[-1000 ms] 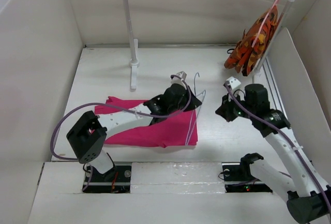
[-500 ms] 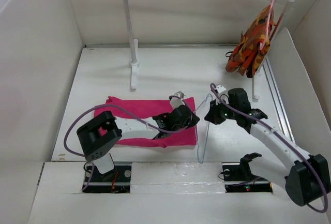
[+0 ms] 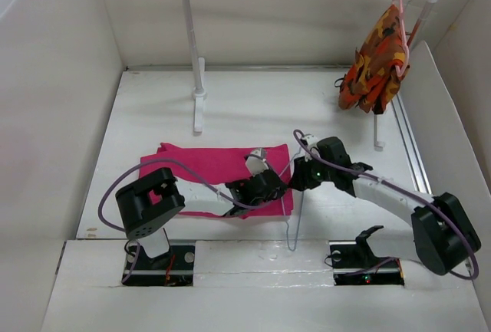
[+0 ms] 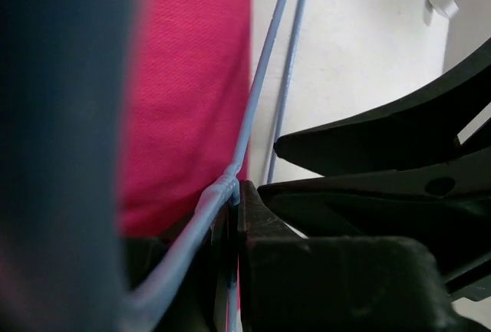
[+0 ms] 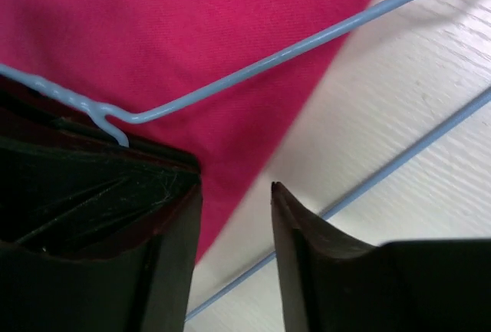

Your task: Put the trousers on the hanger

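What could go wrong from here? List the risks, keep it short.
1. The left gripper alone pinches the hanger, at its twisted neck. The thin wire could swivel or slip in that grip.
2. The right gripper stands open close to the wire, at the edge of the trousers. Reaching for the cloth, it may snag the hanger instead.
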